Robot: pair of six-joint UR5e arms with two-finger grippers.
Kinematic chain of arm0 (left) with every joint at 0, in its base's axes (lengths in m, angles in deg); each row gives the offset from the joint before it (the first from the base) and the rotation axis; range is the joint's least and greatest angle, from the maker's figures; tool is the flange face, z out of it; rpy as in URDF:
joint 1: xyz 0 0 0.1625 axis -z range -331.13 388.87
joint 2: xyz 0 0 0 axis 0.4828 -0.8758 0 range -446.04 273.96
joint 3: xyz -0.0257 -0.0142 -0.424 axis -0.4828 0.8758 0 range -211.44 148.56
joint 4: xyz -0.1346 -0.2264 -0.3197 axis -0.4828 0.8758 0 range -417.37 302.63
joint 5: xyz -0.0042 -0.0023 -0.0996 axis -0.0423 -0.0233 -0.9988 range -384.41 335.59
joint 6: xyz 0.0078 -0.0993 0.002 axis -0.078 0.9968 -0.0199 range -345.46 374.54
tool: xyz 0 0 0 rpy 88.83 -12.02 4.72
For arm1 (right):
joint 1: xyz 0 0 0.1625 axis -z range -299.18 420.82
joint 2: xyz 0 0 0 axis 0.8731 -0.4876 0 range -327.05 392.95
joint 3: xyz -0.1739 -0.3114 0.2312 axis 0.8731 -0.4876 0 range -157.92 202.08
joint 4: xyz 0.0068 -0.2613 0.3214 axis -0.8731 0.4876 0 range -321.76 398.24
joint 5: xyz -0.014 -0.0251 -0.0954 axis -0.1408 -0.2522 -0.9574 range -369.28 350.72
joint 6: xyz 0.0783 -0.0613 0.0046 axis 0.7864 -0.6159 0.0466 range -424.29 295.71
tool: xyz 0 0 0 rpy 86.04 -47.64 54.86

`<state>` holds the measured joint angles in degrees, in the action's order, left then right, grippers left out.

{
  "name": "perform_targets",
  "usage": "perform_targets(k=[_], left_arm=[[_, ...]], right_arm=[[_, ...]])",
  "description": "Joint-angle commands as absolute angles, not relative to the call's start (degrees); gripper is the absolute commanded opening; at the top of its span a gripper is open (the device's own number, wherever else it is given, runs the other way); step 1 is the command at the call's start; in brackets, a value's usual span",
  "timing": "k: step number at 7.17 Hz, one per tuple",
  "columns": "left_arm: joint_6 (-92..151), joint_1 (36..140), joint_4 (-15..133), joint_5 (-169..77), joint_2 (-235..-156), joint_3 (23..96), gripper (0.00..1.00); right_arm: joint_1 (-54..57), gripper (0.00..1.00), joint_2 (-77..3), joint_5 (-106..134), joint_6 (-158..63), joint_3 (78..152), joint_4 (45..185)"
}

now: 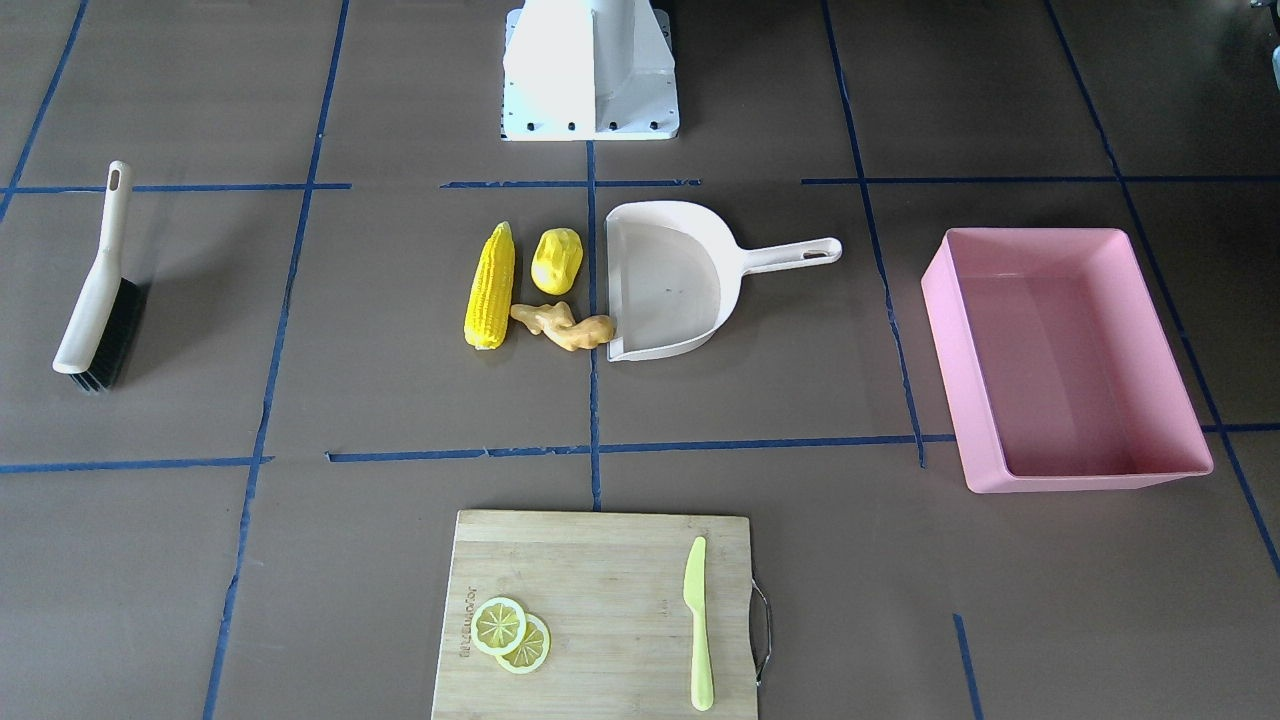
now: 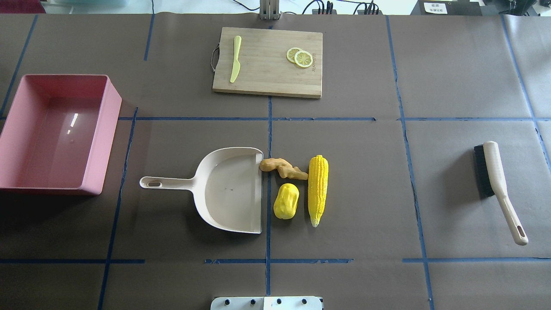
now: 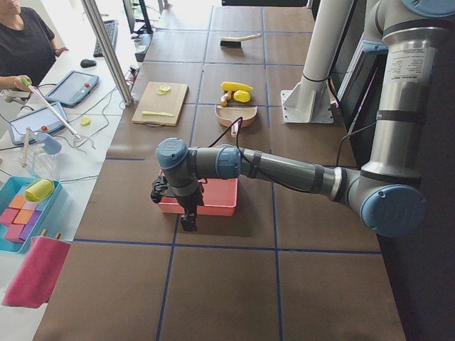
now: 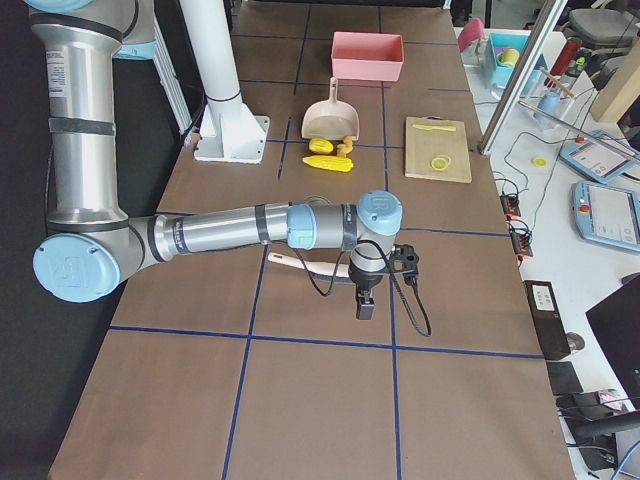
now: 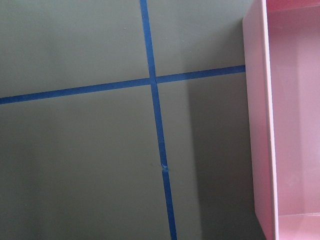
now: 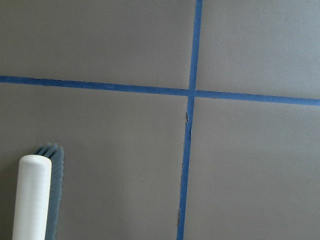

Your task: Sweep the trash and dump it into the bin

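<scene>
The trash lies mid-table: a long yellow corn cob (image 2: 318, 189), a yellow potato-like lump (image 2: 286, 201) and a tan ginger root (image 2: 284, 168), just off the open mouth of a cream dustpan (image 2: 232, 189). The ginger touches the pan's lip. The empty pink bin (image 2: 56, 131) stands at the left. My left gripper (image 3: 188, 222) shows only in the exterior left view, hanging above the table by the bin's outer end; I cannot tell whether it is open or closed. My right gripper (image 4: 365, 308) shows only in the exterior right view, above the brush (image 4: 305, 266); I cannot tell whether it is open or closed.
The cream-handled black brush (image 2: 499, 189) lies at the right, apart from the trash. A wooden cutting board (image 2: 267, 82) at the far side holds two lemon slices (image 2: 300, 57) and a light-green knife (image 2: 235, 64). A person sits beyond the table's far edge (image 3: 25, 42).
</scene>
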<state>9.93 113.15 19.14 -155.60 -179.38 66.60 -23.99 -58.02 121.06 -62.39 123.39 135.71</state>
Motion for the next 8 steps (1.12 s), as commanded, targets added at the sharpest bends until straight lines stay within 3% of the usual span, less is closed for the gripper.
perform_targets(k=[1,8], left_arm=[[9.5,113.3,18.6,-155.5,-178.7,68.9,1.0],[9.5,113.1,20.4,-155.9,-178.2,69.2,1.0]], right_arm=[[-23.9,1.0,-58.0,121.1,-62.0,123.4,135.6],[-23.9,1.0,-58.6,125.4,-62.1,124.1,135.6]])
